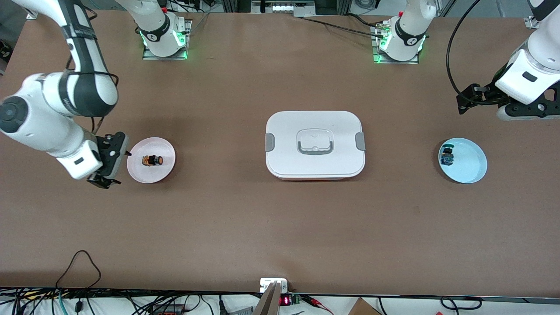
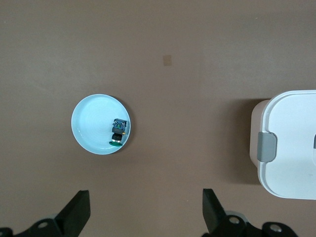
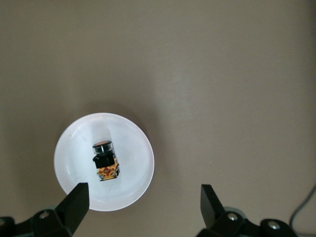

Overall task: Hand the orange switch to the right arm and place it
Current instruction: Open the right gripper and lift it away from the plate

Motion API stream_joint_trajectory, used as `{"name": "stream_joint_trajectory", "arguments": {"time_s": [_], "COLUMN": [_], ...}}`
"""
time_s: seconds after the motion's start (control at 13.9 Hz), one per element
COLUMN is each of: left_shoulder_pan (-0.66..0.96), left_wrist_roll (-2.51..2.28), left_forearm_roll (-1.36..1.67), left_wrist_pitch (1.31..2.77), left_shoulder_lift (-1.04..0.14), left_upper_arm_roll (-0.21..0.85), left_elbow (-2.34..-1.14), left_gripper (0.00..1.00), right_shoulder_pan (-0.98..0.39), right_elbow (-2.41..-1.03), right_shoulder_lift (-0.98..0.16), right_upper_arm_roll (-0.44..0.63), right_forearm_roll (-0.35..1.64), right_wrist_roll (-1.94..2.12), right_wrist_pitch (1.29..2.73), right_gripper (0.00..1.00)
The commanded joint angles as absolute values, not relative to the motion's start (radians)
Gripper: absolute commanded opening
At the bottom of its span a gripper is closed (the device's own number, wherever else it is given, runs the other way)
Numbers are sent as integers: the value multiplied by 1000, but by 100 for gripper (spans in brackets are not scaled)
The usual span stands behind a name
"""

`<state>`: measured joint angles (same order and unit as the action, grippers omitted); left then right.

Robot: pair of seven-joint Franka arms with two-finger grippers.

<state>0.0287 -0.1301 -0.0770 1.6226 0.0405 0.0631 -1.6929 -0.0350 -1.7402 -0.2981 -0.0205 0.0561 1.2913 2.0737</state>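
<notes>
Two small plates sit at either end of the table point(image 1: 280, 227), with a closed white lidded box point(image 1: 315, 144) between them at the centre. The orange switch point(image 1: 152, 161) lies on its side in the pink plate point(image 1: 151, 175) toward the right arm's end; the right wrist view shows it resting near the plate's middle point(image 3: 105, 161), touched by nothing. The right gripper point(image 1: 105, 173) hangs just beside the pink plate, at its rim toward that end of the table, fingers point(image 3: 76, 205) spread wide and empty. The blue-topped switch point(image 1: 447, 156) lies in the light blue plate point(image 1: 472, 175) toward the left arm's end, close to the rim facing the box. The left gripper point(image 1: 470, 98) is up over bare table, clear of the blue plate, its fingers point(image 2: 79, 212) likewise wide apart and holding nothing. In the left wrist view, a corner of the box with its grey latch point(image 2: 267, 147) appears beside the blue plate
</notes>
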Motion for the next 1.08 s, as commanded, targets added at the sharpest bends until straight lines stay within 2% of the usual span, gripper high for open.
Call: {"name": "stream_joint_trajectory", "arguments": {"time_s": [0.0, 0.29, 0.65, 0.86, 1.01], "left_shoulder_pan": [29, 31, 29, 29, 31], "left_wrist_roll": [-133, -137, -130, -132, -135], "left_forearm_roll": [-66, -66, -66, -66, -64], "left_wrist_pitch": [1589, 1588, 1566, 1566, 1566], "left_shoulder_lift": [29, 26, 26, 26, 26], "left_upper_arm_roll": [60, 63, 63, 63, 64], "left_elbow": [-1664, -1652, -1651, -1649, -1647], "left_gripper": [100, 100, 100, 100, 100], "right_shoulder_pan": [-25, -28, -32, -63, -58], "right_elbow": [-1637, -1583, -1575, -1577, -1574], "right_shoulder_lift": [-296, -262, -236, -184, -157], "right_upper_arm_roll": [-21, -23, -25, -25, -12], "right_forearm_roll": [60, 64, 186, 147, 54], "right_wrist_roll": [1091, 664, 194, 68, 95], "right_wrist_pitch": [1935, 1809, 1674, 1619, 1621], "right_gripper": [100, 100, 100, 100, 100]}}
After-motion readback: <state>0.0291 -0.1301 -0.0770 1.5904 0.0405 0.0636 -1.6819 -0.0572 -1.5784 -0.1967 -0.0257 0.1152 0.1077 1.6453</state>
